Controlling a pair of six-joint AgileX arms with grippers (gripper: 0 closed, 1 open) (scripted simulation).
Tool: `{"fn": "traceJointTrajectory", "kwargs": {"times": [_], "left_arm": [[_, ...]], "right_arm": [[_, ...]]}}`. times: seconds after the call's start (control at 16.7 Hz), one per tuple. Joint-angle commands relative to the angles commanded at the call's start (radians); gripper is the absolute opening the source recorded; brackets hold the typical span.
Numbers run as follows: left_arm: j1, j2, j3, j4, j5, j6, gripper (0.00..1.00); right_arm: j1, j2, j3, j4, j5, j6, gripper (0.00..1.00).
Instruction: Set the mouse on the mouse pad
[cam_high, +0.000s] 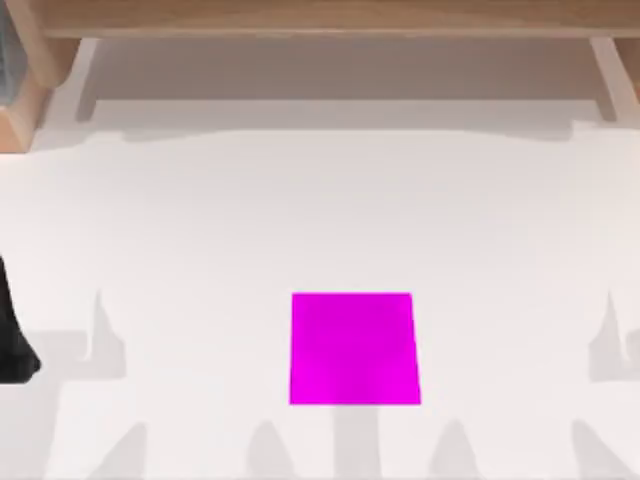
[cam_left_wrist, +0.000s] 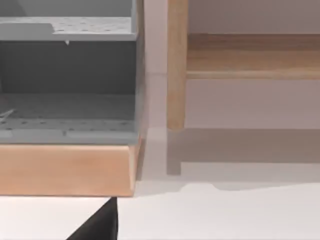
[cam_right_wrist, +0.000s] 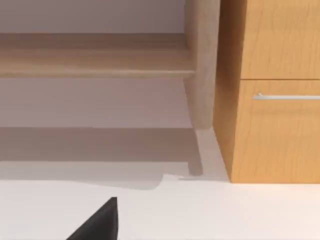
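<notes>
The mouse pad (cam_high: 354, 348) is a flat magenta square lying on the white tabletop, near the front edge and slightly right of the middle. Nothing rests on it. The mouse is out of view. My left arm (cam_high: 12, 340) is a black shape at the table's far left edge, well left of the pad. A black part of my left gripper (cam_left_wrist: 97, 225) pokes into the left wrist view over bare white table. A like black part of my right gripper (cam_right_wrist: 97, 225) appears in the right wrist view, also over bare table.
A wooden shelf (cam_high: 320, 20) on legs runs along the back of the table. At the back left stands a grey perforated rack on a wooden base (cam_left_wrist: 67, 167). A wooden drawer cabinet with a metal handle (cam_right_wrist: 285, 96) stands at the back right.
</notes>
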Motion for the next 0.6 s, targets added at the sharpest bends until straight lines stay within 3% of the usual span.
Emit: {"fn": "traceJointTrajectory", "kwargs": {"times": [0.3, 0.6], "left_arm": [[0.0, 0.0, 0.0, 0.0, 0.0, 0.0, 1.0], [0.0, 0.0, 0.0, 0.0, 0.0, 0.0, 1.0]], "right_arm": [[-0.002, 0.064, 0.061, -0.054, -0.002, -0.021, 1.0], [-0.018, 0.383, 0.314, -0.275, -0.003, -0.107, 1.0]]}}
